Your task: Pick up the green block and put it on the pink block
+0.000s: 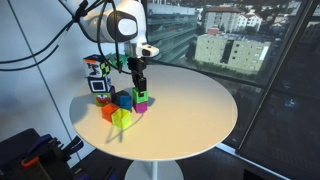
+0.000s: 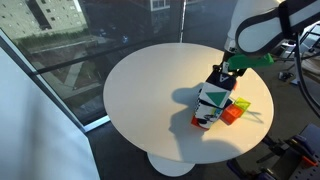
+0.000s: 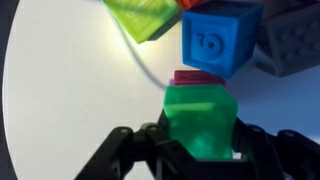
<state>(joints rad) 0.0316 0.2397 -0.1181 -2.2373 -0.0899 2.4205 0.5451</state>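
Setting the green block (image 3: 198,112) onto the pink block (image 3: 196,77) looked to be the step in hand. In the wrist view the pincer (image 3: 200,142) was clamped on the green block, with its dark fingers (image 3: 128,152) pressed against two opposite sides. A thin strip of pink showed just past the green block's far edge, so the one sat over the other. Whether the two faces were touching or a sliver apart could not be told. In an exterior view the green block (image 1: 141,94) sat directly above the pink one (image 1: 143,104), at the edge of the cluster of toys.

The next move, by my reading, called for easing down until the faces met, then parting the jaws and lifting straight up. A sideways drag could tip so small a stack, and the blue block (image 3: 220,38) stood just beside it.

All the blocks looked like hard cubes with raised shapes on some faces and fairly crisp edges (plastic or painted wood, I could not say which). The blue one carried a raised ring-like figure on the face turned toward the camera. A yellow-green block (image 3: 145,15) lay nearby, turned at an angle. The table (image 3: 60,90) was round, white and smooth, with a dull, even finish.
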